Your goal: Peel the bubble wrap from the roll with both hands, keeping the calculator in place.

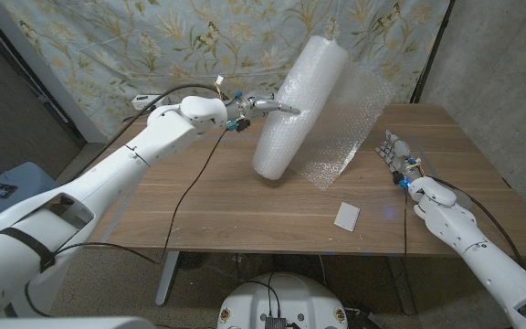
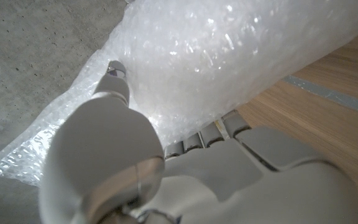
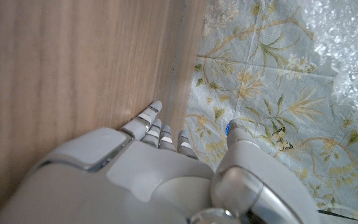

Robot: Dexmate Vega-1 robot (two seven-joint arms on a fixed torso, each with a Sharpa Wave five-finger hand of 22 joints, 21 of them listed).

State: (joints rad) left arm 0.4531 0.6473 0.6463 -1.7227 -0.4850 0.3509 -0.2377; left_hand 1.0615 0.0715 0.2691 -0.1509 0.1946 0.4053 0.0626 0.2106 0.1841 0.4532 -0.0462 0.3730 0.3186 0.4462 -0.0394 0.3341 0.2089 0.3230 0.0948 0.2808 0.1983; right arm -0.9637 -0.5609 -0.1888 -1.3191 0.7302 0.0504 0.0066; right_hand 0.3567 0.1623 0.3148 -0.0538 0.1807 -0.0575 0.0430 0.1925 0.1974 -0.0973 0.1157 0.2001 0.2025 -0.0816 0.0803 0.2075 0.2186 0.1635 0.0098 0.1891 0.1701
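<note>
We see the left hand (image 1: 265,105) gripping the tilted roll (image 1: 299,105) mid-table. Loose wrap (image 1: 354,123) trails toward the right hand (image 1: 398,155), fingers spread, empty. Calculator (image 1: 347,216) lies near the right wrist.

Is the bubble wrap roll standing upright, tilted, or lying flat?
Tilted. The bubble wrap roll leans with its lower end on the table, the left hand against its side.

Left robot hand (image 1: 265,105) raised, fingers extended, right robot hand (image 1: 396,155) low, fingers spread
</note>
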